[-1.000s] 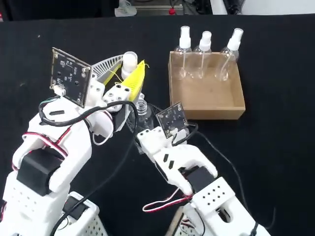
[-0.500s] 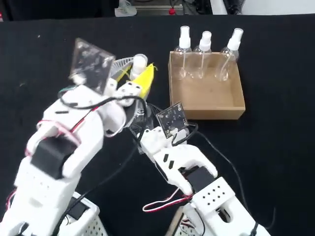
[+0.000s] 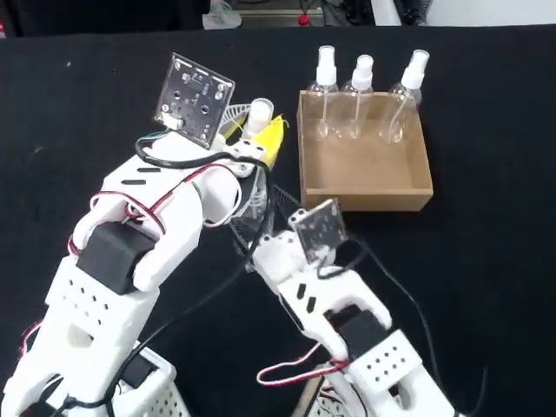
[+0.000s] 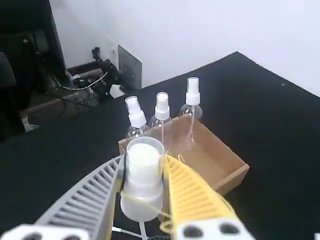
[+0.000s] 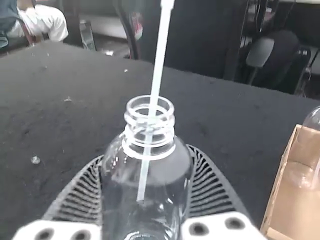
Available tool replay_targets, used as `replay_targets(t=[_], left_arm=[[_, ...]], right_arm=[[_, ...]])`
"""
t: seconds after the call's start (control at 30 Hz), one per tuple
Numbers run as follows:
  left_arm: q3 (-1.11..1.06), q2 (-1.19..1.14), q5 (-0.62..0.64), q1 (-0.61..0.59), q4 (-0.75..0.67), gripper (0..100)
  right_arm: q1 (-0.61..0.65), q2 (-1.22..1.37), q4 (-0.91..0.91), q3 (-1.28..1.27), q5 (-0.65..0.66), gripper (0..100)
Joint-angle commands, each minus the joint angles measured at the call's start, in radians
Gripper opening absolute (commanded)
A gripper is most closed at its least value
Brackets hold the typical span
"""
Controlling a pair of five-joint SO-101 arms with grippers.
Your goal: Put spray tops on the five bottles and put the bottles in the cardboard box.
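Note:
My left gripper point(image 3: 257, 132), with one yellow and one grey finger, is shut on a white spray top point(image 3: 260, 112) point(image 4: 143, 172). It hangs above a clear open bottle point(image 3: 254, 201) point(image 5: 148, 155) that stands upright with my right gripper point(image 5: 147, 202) shut on it. The top's thin tube point(image 5: 156, 75) runs down through the bottle's neck. To the right lies the cardboard box point(image 3: 367, 174) point(image 4: 226, 169). Three capped bottles point(image 3: 360, 97) point(image 4: 161, 114) stand along its far wall.
Black cloth covers the table. Both white arm bases point(image 3: 104, 382) crowd the near edge, with cables looping between them. Bare cloth lies to the right of the box and at the far left. The box's near half point(image 3: 365, 169) holds nothing.
My left arm swung right, carrying the spray top from beside the bottle to above it. The tube now enters the neck. My right arm shifted slightly with the bottle.

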State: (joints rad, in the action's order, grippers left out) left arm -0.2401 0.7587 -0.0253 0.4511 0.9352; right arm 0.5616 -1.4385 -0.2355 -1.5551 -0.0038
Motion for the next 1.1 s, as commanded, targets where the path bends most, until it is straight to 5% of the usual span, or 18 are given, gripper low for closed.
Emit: replay_targets(t=[0.0,1.07], left_arm=[[0.059,-0.002,-0.003,0.022,-0.006,3],[0.13,-0.021,-0.012,0.085,0.097,3]], right_arm=[[0.009,-0.101,0.02,-0.012,0.002,1.1],[-0.103,-0.145,0.02,-0.015,-0.002,1.1]])
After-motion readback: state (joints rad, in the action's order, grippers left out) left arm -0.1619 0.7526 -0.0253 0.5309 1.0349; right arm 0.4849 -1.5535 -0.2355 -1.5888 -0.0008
